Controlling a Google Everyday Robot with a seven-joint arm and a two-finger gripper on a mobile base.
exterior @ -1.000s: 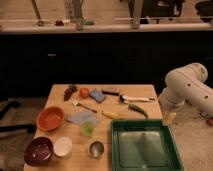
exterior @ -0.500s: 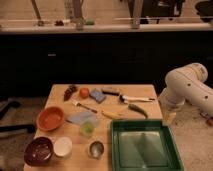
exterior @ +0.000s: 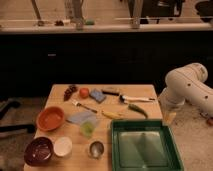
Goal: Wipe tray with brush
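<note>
The green tray (exterior: 116, 146) lies at the front right of the wooden table, with a paler glossy bottom and nothing in it. The brush (exterior: 136, 98) lies flat behind the tray, white handle pointing right and dark head to the left. My gripper (exterior: 169, 116) hangs at the end of the white arm, off the table's right edge. It is beside the tray's far right corner and to the right of the brush, touching neither.
A green pepper (exterior: 138, 109) and a banana (exterior: 111, 114) lie between brush and tray. A dark block (exterior: 111, 91), blue sponge (exterior: 97, 95), fork (exterior: 83, 105), orange bowl (exterior: 50, 118), green cup (exterior: 87, 129), metal cup (exterior: 96, 148) and two bowls fill the left.
</note>
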